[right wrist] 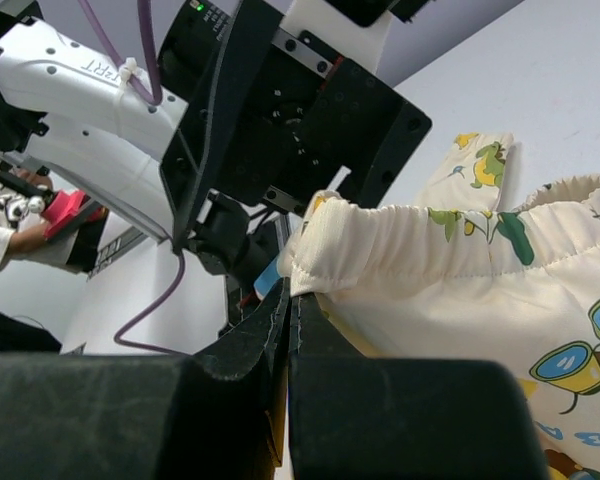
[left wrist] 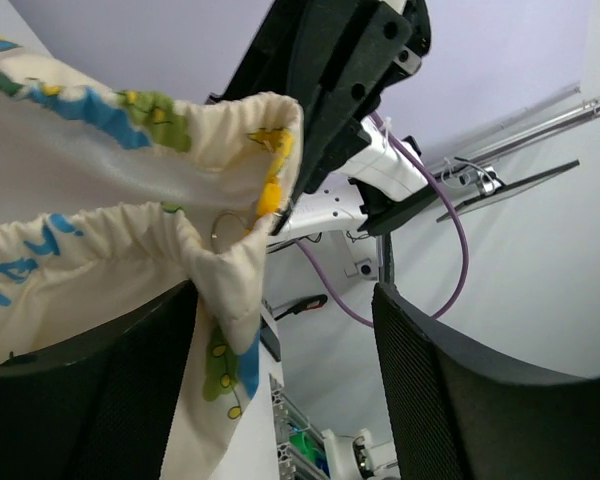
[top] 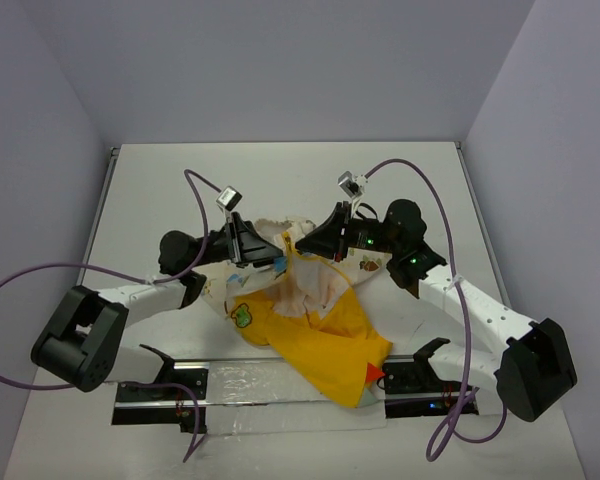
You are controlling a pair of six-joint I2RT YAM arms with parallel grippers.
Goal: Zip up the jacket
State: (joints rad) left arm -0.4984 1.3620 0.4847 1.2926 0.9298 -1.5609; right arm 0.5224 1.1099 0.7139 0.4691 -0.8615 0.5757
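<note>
Top external view: the jacket (top: 310,325) lies in the middle of the counter (top: 280,180), its long axis slanting from the cream end down to the red tip at the near edge. Left wrist view shows the left gripper (left wrist: 280,330) spread wide, with cloth behind one finger. Right wrist view shows the right gripper (right wrist: 288,320) pinched on the cream hem.

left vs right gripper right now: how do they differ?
The left gripper has its fingers wide apart; the right gripper has them pressed together. The right pinches the jacket by its cream hem; the left clamps nothing, and the hem is just beyond one finger. Both sit at the jacket's cream end, facing each other.
</note>
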